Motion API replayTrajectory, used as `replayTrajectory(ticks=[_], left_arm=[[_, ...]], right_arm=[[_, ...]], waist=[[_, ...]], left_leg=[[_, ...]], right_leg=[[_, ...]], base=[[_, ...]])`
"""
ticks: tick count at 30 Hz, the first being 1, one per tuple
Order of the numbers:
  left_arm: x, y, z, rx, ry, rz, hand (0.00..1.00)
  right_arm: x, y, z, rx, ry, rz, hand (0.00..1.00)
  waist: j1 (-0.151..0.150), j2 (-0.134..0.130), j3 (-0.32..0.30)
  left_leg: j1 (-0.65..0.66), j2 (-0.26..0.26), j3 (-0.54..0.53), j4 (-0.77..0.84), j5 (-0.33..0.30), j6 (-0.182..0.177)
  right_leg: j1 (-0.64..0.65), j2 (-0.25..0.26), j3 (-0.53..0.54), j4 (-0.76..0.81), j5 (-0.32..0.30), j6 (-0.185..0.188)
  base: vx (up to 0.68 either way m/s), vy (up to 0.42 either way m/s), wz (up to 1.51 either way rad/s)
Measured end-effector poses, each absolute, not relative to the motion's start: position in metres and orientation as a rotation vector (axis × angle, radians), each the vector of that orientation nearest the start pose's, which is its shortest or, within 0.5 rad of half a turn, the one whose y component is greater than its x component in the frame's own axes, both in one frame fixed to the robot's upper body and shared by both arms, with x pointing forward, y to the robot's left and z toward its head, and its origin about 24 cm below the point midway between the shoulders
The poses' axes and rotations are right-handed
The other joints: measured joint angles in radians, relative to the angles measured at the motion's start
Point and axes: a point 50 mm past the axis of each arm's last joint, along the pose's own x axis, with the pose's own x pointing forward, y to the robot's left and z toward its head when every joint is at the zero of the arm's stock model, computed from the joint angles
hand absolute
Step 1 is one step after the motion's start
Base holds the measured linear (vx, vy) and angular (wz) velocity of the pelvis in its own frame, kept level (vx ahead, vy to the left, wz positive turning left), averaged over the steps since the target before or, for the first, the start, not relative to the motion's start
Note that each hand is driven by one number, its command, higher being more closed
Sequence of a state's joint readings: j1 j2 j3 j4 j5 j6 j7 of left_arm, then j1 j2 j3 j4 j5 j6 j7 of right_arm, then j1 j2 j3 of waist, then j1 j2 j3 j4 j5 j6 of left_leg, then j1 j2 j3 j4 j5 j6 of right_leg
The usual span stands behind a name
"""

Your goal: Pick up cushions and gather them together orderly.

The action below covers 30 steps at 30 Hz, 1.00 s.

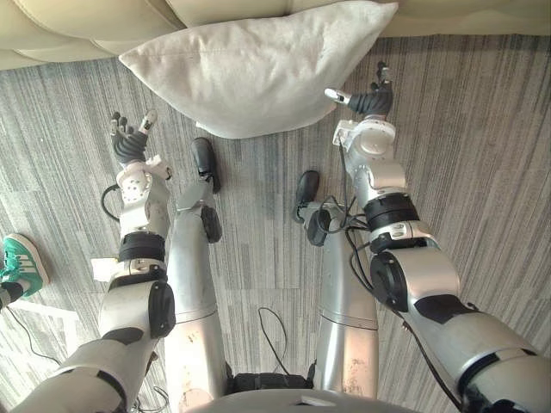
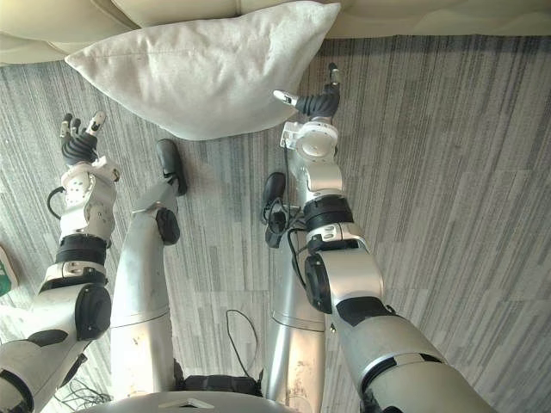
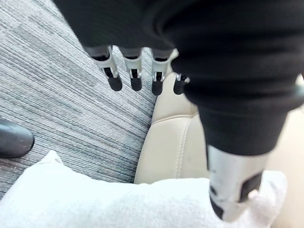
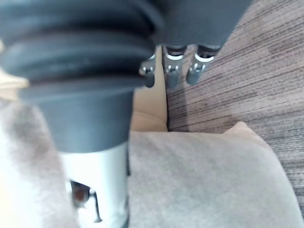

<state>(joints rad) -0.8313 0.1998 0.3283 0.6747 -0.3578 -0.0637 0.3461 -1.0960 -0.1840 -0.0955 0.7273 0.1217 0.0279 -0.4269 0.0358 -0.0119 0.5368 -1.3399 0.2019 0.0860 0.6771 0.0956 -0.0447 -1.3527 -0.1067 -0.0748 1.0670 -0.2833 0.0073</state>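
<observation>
A large off-white cushion (image 1: 258, 69) lies on the grey carpet, its far side against a beige sofa (image 1: 86, 21). My left hand (image 1: 129, 144) is raised to the left of the cushion, a short gap away, fingers straight and holding nothing. My right hand (image 1: 372, 101) stands by the cushion's right edge, thumb pointing toward the cloth, fingers relaxed and empty. Past the straight fingers (image 3: 135, 76) in the left wrist view lie the cushion (image 3: 95, 199) and the sofa's base (image 3: 171, 142). The right wrist view has the cushion (image 4: 204, 180) just beyond its fingers (image 4: 173, 71).
Striped grey carpet (image 1: 482, 129) stretches wide to the right of the cushion. A person's green and white shoe (image 1: 21, 262) rests at the left edge. The sofa runs across the whole far side.
</observation>
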Motion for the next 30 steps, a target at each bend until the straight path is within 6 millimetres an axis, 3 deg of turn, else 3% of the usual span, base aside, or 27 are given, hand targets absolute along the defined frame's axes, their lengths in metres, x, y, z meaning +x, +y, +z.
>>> replayTrajectory(ticks=[1,11,14,24,30], left_arm=[[0.385,0.222,0.163,-0.391,-0.208,0.478,1.00],[0.393,0.185,0.238,-0.311,-0.414,0.364,1.00],[0.394,0.178,0.245,-0.308,-0.428,0.364,1.00],[0.390,0.185,0.253,-0.301,-0.464,0.401,1.00],[0.386,0.177,0.253,-0.277,-0.487,0.368,1.00]], right_arm=[[0.407,-0.148,0.248,0.044,-0.347,-0.323,1.00],[0.391,-0.108,0.291,0.130,-0.523,-0.257,1.00],[0.387,-0.103,0.293,0.156,-0.539,-0.258,1.00],[0.372,-0.112,0.288,0.201,-0.609,-0.279,1.00],[0.366,-0.111,0.273,0.221,-0.620,-0.258,1.00]], waist=[[-0.002,0.000,0.000],[-0.009,0.000,0.012],[-0.012,0.000,0.011],[-0.009,0.000,0.011],[-0.014,0.000,0.011]], left_leg=[[-0.008,0.000,0.001,0.000,0.006,0.004],[-0.076,-0.002,-0.005,0.016,0.008,0.000],[-0.076,-0.002,-0.008,-0.001,0.016,-0.006],[-0.071,-0.002,-0.024,-0.049,0.056,-0.031],[-0.038,0.002,-0.027,-0.056,0.059,-0.032]], right_leg=[[-0.008,0.000,0.000,0.001,0.000,0.000],[-0.073,0.002,-0.001,0.022,-0.005,0.006],[-0.078,0.002,-0.005,0.021,-0.005,0.005],[-0.079,0.007,-0.028,0.000,0.006,-0.015],[-0.048,0.010,-0.028,-0.010,0.013,-0.026]], base=[[0.00,0.000,0.00],[0.00,-0.015,0.02],[-0.02,-0.026,0.02],[-0.01,-0.043,0.04],[-0.02,-0.041,-0.04]])
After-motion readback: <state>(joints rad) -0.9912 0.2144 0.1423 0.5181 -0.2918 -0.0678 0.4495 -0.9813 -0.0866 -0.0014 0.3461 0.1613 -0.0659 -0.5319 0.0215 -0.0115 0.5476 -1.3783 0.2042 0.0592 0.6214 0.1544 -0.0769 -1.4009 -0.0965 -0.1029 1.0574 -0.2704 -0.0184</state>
